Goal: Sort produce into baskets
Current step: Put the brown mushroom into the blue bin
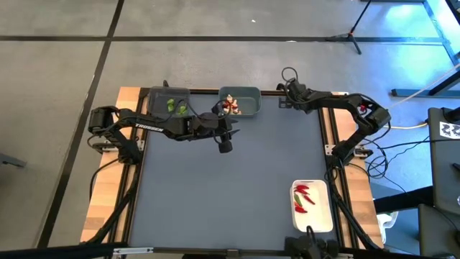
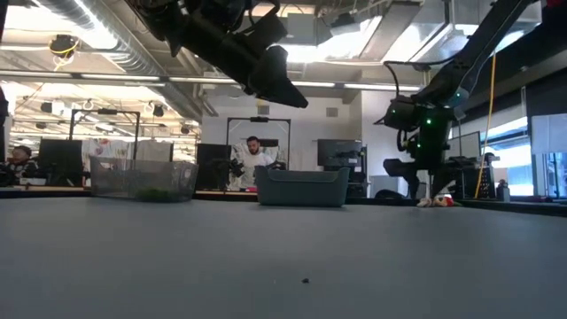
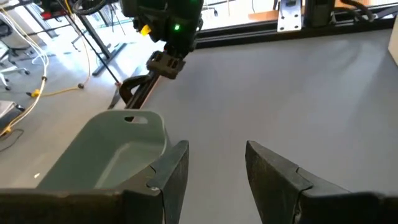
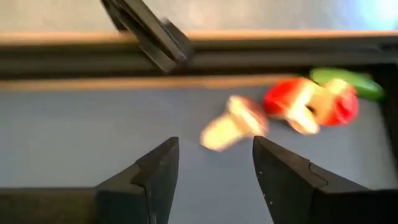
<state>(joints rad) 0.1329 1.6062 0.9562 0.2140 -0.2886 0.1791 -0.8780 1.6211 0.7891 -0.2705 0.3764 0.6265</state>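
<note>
Table (image 1: 230, 187): grey mat surface, wood edges, black rails.

Left arm reaches in from the left edge along the far side of the table. White lettering on its forearm, likely "TROSSEN", too small to confirm letter by letter. Left gripper (image 1: 225, 142) hangs above the mat just in front of the grey-teal bin (image 1: 241, 103). Fingers apart, nothing between them; the left wrist view shows bare mat in the gap and the bin's rim (image 3: 118, 146) beside one finger.

Right arm reaches from the right side to the far right corner of the table. Right gripper (image 1: 289, 88) sits low near the far rail. Right wrist view: both fingers spread, nothing clamped. Just ahead of them on the mat lie a pale tan piece (image 4: 233, 127) and a red-and-pale piece (image 4: 308, 102), with a green piece (image 4: 348, 81) behind, near the rail. All blurred; exact shapes not readable.

Baskets:
- Dark grey bin (image 1: 169, 102), far left, holds small green pieces (image 1: 176, 107).
- Grey-teal bin, just right of it, holds pale-and-red pieces (image 1: 230, 106).
- White tray (image 1: 313, 206), near right of the table, well apart from the other two, holds red chili-like pieces (image 1: 303, 198).

Low view: the two far bins stand side by side; a person (image 2: 255, 155) sits at a desk in the room behind.

A fiducial-type square marker (image 1: 451, 130) shows on equipment at the right edge; no readable text.
</note>
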